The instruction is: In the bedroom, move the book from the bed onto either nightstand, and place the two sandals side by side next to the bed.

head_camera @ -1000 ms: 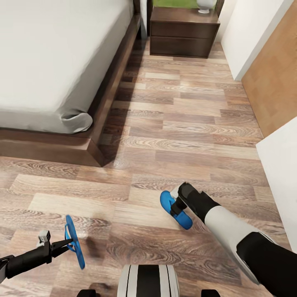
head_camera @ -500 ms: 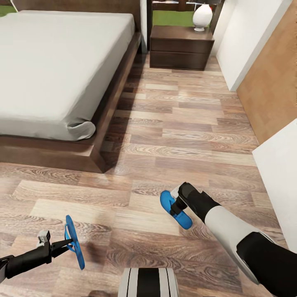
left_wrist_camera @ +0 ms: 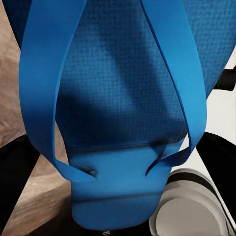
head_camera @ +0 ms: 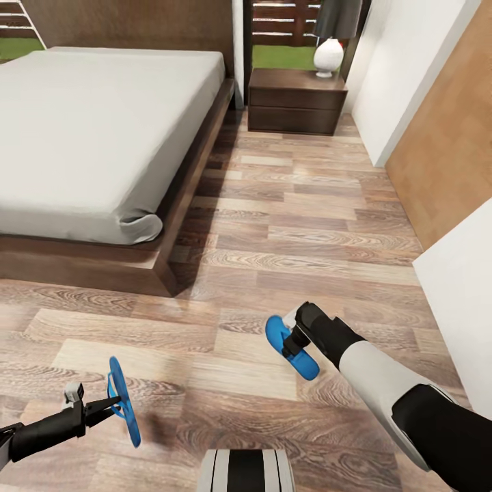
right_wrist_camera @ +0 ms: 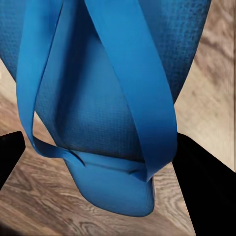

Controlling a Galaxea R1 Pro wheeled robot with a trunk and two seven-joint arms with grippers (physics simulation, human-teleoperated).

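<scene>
**A:** What is taking up most of the room?

**B:** The bed (head_camera: 102, 130) is filling the upper left of the head view, a low dark wood frame under a smooth grey cover, its near corner jutting toward the robot. The brown plank floor (head_camera: 301, 205) is running along its right side as an open aisle up to a nightstand (head_camera: 295, 101) against the far wall, just beside the headboard. A white lamp (head_camera: 328, 57) is standing on its glossy top. A white wall (head_camera: 403, 75) and a tan panel (head_camera: 451, 164) are closing the aisle on the right. No book can be seen on the bed.

**A:** How are the arms sitting?

**B:** The right arm is reaching forward from the lower right, white forearm and black wrist. The left arm is coming in low from the left edge, stretched nearly level.

**A:** And the pincers?

**B:** The right pincer (head_camera: 294, 342) is gripping one blue sandal (head_camera: 290, 347) above the floor, short of the bed's foot. The left pincer (head_camera: 109, 404) is gripping the other sandal (head_camera: 123, 402), turned on edge. The two sandals are hanging well apart. In the left wrist view, sole and straps (left_wrist_camera: 123, 108) are looming close; the right wrist view is giving a similar sight (right_wrist_camera: 103, 98) with planks behind.
</scene>
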